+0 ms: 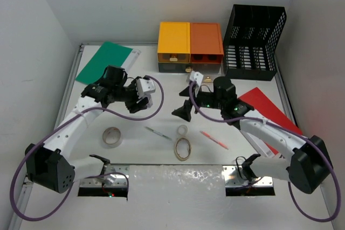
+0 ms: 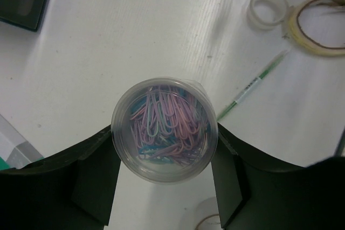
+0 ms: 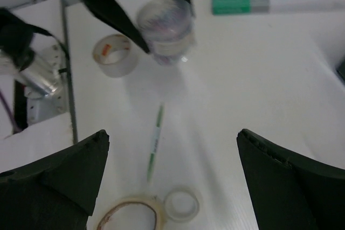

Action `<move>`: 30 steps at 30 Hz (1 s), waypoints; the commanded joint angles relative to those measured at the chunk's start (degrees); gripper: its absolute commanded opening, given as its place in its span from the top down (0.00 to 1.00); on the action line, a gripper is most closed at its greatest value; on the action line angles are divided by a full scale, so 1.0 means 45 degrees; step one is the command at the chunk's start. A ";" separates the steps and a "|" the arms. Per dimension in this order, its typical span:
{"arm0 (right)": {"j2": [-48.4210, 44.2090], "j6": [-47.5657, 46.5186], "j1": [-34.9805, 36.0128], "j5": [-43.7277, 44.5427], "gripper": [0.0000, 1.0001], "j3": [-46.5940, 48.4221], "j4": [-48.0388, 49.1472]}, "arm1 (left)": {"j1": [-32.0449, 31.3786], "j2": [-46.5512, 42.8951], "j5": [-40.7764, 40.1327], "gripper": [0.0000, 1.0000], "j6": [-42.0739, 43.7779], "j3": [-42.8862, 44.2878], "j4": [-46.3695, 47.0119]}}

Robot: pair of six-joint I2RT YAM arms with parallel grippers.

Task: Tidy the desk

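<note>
Left pincer (image 2: 164,173) clamped on clear jar of paper clips (image 2: 164,130) — jar upright, fingers on opposite sides of wall. Right pincer (image 3: 172,138) spread wide, empty. Bench (image 1: 140,152) fills top view, loose items scattered mid-bench. Green pen (image 3: 155,141) lies between the two pincers, toward the front, long axis crossing line between right pincer's fingers — right arm nearer. Drawer unit (image 1: 190,47) and mesh rack (image 1: 253,41) at far edge, beyond and right of jar; likely carry goes that way.
</note>
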 commanded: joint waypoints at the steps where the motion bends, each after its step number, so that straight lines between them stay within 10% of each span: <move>1: -0.0366 -0.1898 0.0763 -0.1318 0.01 -0.0137 0.1855 | -0.0277 -0.0692 0.1215 1.00 0.0271 0.0155 -0.0348; 12: 0.2347 -0.4476 0.1467 -0.2941 0.06 0.2633 -0.0344 | -0.0824 -0.1122 0.1744 1.00 -0.0101 0.0000 -0.0838; 30: 0.4555 -0.2506 0.1780 -0.4055 0.14 0.3825 0.1899 | -0.1059 -0.1279 0.2017 1.00 -0.0413 -0.0196 -0.0427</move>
